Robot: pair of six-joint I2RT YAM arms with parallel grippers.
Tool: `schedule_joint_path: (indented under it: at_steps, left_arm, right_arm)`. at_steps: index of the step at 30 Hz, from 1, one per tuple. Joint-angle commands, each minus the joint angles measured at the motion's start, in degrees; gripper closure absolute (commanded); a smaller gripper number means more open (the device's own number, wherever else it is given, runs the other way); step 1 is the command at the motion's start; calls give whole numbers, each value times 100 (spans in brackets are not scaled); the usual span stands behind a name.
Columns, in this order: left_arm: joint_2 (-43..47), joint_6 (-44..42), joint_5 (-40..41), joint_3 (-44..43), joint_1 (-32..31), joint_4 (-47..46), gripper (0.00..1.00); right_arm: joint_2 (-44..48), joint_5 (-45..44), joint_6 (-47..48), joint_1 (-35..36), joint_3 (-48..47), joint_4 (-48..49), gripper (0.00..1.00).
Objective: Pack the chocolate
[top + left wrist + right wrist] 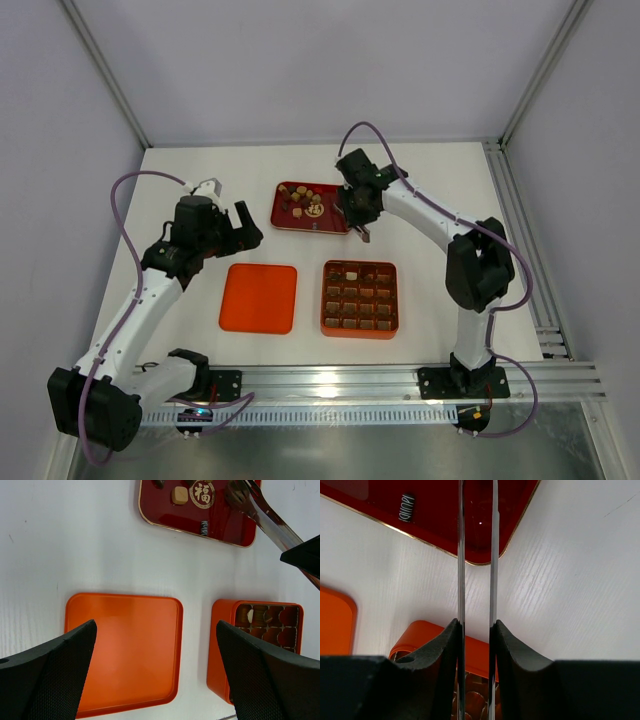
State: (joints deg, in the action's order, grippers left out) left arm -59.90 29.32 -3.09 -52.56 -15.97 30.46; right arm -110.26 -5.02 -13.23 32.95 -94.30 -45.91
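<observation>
Now R gripper (476, 630) pinches tweezers (461, 555) over red tray (445, 525).

The surface (440, 190) is showing plain white with a faint grain. The tray (160, 507) is glowing dark red inside a thin gold rim, carrying a gold character in a gold ring. The chocolate (179, 495) is ranging from dark brown through tan to cream, and one small black piece (203, 528) is wearing white stripes. The box (220, 645) and the lid (122, 650) are both showing bright orange. The tweezers (461, 555) are gleaming silver. The fingers (55, 675) of the left hand (156, 625) are showing black with a fine woven texture; the right hand (476, 625) is showing matte black.
</observation>
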Motion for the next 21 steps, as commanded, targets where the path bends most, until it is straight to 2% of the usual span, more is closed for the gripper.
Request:
schedule_joint_path:
  at_steps: [1, 14, 21]
  left_arm:
    - [48, -67, -25, 0, 15, -119, 0]
    - [57, -67, -33, 0, 15, -119, 0]
    - [57, -67, -69, 0, 15, -119, 0]
  right_arm:
    - [479, -114, 31, 36, -282, -6, 69]
    - [1181, -122, 31, 19, -264, -243, 69]
    - [1979, -131, 5, 27, 297, -375, 69]
